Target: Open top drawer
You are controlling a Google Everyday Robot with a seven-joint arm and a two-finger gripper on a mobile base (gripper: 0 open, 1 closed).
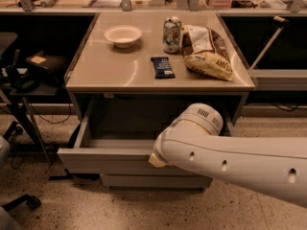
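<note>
The top drawer point(103, 161) is a wide, shallow grey metal drawer under the beige tabletop point(110, 73). It stands pulled well out toward me, and its inside looks empty. My white arm point(230, 155) reaches in from the right across the drawer's front. My gripper point(156, 160) is at the top edge of the drawer front near its middle. It is mostly hidden behind the arm's wrist, with only a tan tip showing.
On the tabletop are a white bowl point(123, 35), a soda can point(171, 34), a dark snack bar point(163, 66) and a chip bag point(208, 52). A lower drawer front point(144, 181) sits shut beneath. A chair base point(21, 202) and a black stand point(24, 95) are at the left.
</note>
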